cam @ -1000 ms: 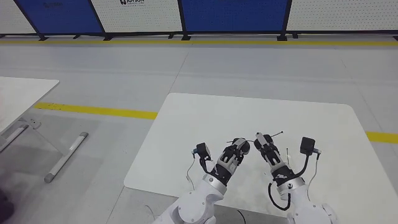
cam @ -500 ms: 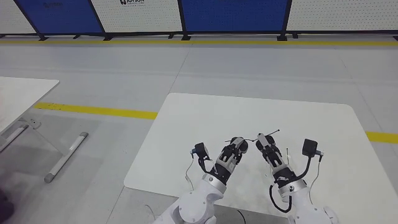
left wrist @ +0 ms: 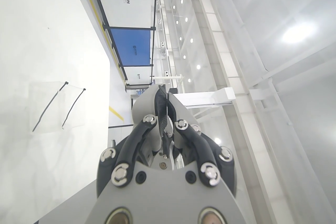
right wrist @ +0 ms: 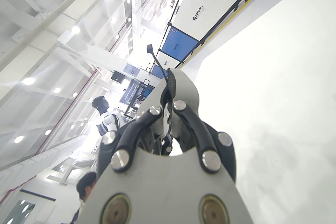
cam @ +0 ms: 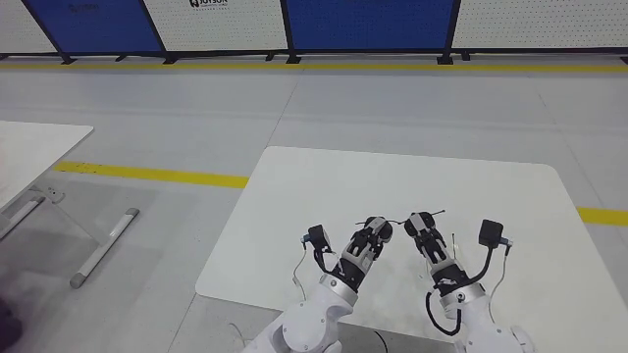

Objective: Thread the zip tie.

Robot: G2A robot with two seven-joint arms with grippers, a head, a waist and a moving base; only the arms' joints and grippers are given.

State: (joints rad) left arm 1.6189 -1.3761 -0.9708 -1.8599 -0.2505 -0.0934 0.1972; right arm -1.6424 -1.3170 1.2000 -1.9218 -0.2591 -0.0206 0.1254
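Right wrist view: right tool [right wrist: 170,78] clamped shut on zip tie [right wrist: 155,59]. Left tool [left wrist: 166,97] closed, seemingly pinching other end. Threading not yet done.

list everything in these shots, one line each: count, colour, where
black plastic zip tie: 1, black, pinched in the right gripper, head end poking past its tips
loose thin zip ties: 2, black, side by side on the flat white table, untouched
flat white table: 1, white, under both arms
pegboard wall panels: several, blue and white, across the floor behind
right gripper: 1, grey and black, shut on the tie
left gripper: 1, grey and black, shut, thin dark strip between pads, likely that tie
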